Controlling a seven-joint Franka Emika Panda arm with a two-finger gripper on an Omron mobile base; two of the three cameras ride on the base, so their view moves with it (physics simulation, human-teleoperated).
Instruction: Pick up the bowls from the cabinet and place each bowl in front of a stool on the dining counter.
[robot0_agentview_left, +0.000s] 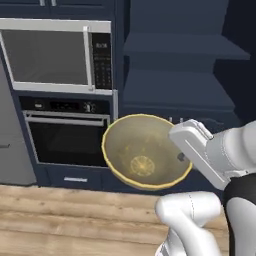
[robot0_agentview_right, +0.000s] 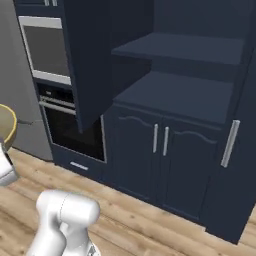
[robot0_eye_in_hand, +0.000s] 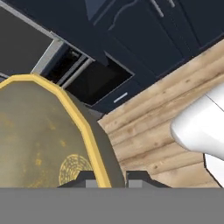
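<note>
Item: tan-yellow bowl (robot0_agentview_left: 142, 156), round, plain matte, brighter yellow rim, faint circular mark at the bottom of the well.

Location: carried in the air, tilted with its opening toward the left base camera, in front of the wall oven (robot0_agentview_left: 65, 135) and just left of the navy cabinet (robot0_agentview_right: 175, 100). It stood clear of the cabinet's shelves (robot0_agentview_left: 177, 87) and above the wooden floor (robot0_agentview_right: 150, 215).

Hold: the hand (robot0_eye_in_hand: 106, 179) was closed narrow on the bowl's rim, one finger inside the wall and one outside, as the hand view showed.

Handling, judged: rigid and probably light; likely ceramic or similar, so breakable if dropped. A pinch on the rim at one edge leaves the bowl's mass hanging off to one side, so it could pivot or slip in a quick swing. The matte finish should give fair friction. The rim is the sensible place to take hold, the wall being too wide to span.

Markings: no brand, label or lettering on the bowl. The microwave (robot0_agentview_left: 55, 55) had a key panel; its characters were too small to read.

Second bowl and dining counter: not catalogued here.
</note>
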